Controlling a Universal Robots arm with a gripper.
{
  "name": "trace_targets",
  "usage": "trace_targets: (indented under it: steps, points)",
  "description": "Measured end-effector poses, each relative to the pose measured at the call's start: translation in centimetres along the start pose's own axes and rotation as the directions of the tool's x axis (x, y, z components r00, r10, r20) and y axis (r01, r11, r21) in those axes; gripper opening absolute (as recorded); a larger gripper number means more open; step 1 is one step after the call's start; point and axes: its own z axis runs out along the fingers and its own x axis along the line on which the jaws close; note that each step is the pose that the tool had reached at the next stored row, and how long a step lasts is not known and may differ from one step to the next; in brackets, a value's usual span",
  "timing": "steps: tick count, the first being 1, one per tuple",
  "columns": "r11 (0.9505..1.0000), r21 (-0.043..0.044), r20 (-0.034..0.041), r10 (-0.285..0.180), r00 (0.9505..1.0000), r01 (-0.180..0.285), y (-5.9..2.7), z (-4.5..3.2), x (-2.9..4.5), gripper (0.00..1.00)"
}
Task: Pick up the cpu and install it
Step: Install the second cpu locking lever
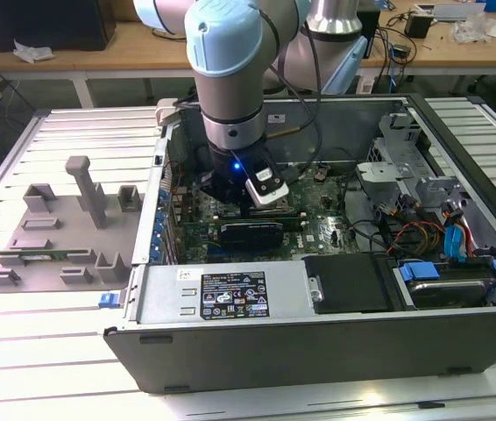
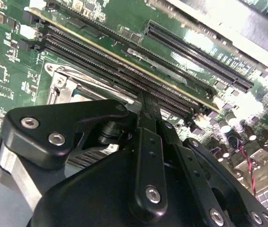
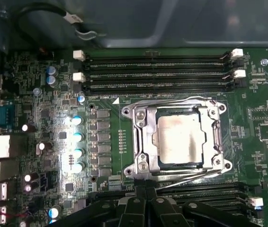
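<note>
The cpu point(image 3: 179, 139), a pale silver square, lies flat inside the metal socket frame point(image 3: 138, 142) on the green motherboard point(image 3: 110, 113). My gripper point(image 3: 146, 190) hovers just beside the socket's edge, apart from the cpu, its two black fingers point(image 2: 148, 111) pressed together with nothing between them. In the second wrist view the fingertips point down next to the long memory slots point(image 2: 124, 71), with a corner of the socket frame point(image 2: 60, 85) beside them. In the exterior view the arm reaches down into the open computer case point(image 1: 230, 351), and the gripper point(image 1: 230, 203) sits low over the board.
Memory slots point(image 3: 157, 73) run along two opposite sides of the socket. Capacitors point(image 3: 77, 137) stand on another side. The case holds a power supply point(image 1: 222, 294), and cables and drive bays point(image 1: 441, 237) on the exterior view's right. A grey fixture tray point(image 1: 55, 237) lies outside the case on the exterior view's left.
</note>
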Motion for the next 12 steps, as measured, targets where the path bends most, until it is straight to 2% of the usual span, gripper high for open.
trace_targets:
  steps: [4, 5, 8, 9, 12]
  points:
    - [1.0, -0.0031, -0.0005, -0.002, 1.0, 0.002, -0.26, -0.03, -0.01, 0.11]
    - [1.0, -0.0063, -0.0008, -0.002, 1.0, 0.002, -0.27, -0.02, -0.01, 0.11]
    - [0.9996, -0.0277, -0.0018, -0.002, 1.0, 0.002, -0.26, 0.07, 0.0, 0.11]
    - [0.9991, -0.0412, -0.0022, -0.002, 1.0, 0.002, -0.21, 0.16, 0.01, 0.11]
    - [0.9984, -0.0571, -0.0028, -0.002, 1.0, 0.002, -0.11, 0.29, 0.04, 0.11]
